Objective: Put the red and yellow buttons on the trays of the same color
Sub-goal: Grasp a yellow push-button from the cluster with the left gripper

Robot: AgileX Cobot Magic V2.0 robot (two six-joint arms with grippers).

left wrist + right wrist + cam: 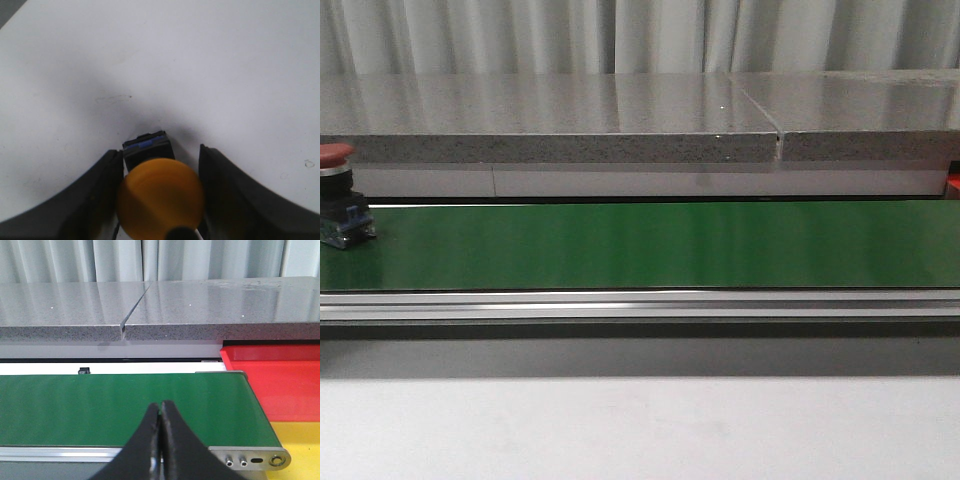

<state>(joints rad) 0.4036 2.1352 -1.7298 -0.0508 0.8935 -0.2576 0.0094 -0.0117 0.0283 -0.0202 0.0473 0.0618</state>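
A yellow button (160, 200) with a black and blue base sits between the dark fingers of my left gripper (159, 151), which is closing on it above the white tabletop. A red button (334, 156) on a black base stands at the far left end of the green belt (650, 245). My right gripper (161, 406) is shut and empty, held back short of the belt, pointing towards it. The red tray (280, 385) lies just past the belt's right end, with the yellow tray (300, 445) in front of it. Neither gripper shows in the front view.
A grey stone ledge (620, 120) runs behind the belt, with curtains beyond. A metal rail (640, 305) borders the belt's near side, ending in a bolted end plate (250, 457). White tabletop (640, 430) lies in front.
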